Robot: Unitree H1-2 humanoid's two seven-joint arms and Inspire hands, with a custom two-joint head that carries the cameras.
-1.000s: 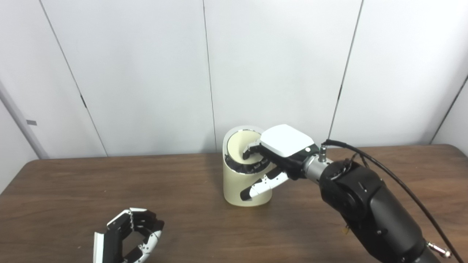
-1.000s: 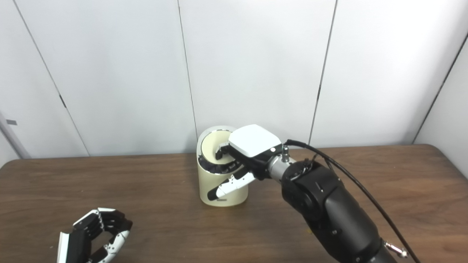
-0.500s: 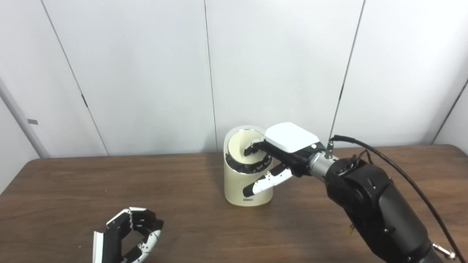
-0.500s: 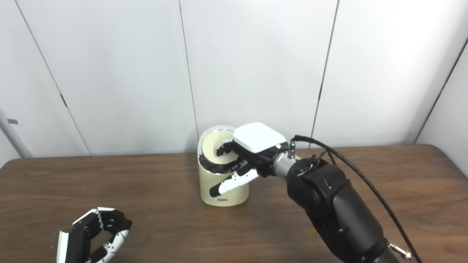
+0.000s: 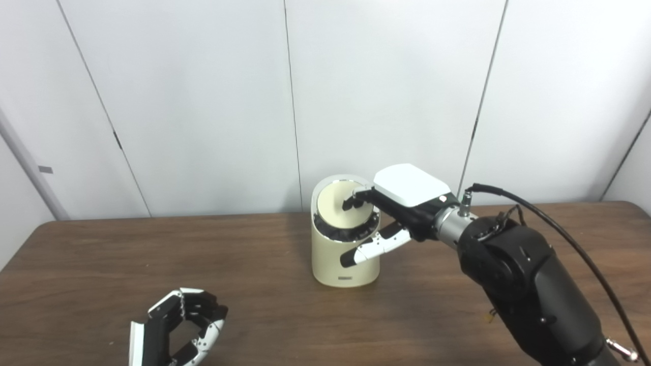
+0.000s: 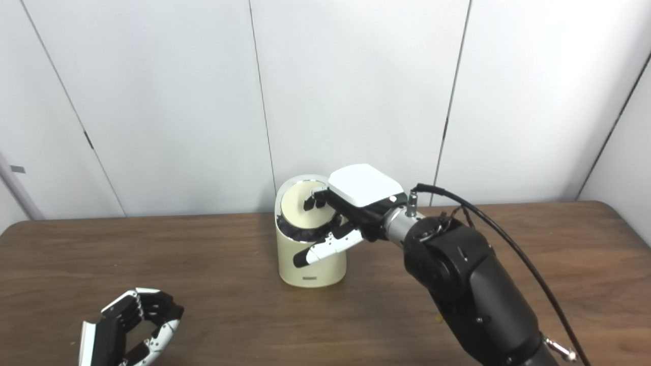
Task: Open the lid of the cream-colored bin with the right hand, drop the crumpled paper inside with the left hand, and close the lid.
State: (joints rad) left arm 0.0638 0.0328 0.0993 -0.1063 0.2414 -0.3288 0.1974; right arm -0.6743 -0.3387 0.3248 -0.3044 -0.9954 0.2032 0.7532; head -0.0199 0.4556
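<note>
Nearest me, at seven o'clock on the grainy brown table [image 5: 264, 315], the left hand [image 5: 175, 330] rests curled around nothing, while at centre the right hand [image 5: 386, 213] should press its loosely spread, empty fingertips [image 5: 351, 203] squarely, easing the smooth round lid [image 5: 338, 206] flush onto the glossy cream bin [image 5: 343, 254].

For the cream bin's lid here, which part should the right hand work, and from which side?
Best guess: the top face of the lid, near its middle, reached from the bin's right and above. The round lid sits tilted inside the bin rim, with a dark gap showing at its lower front; the right hand already has fingers on it.
</note>
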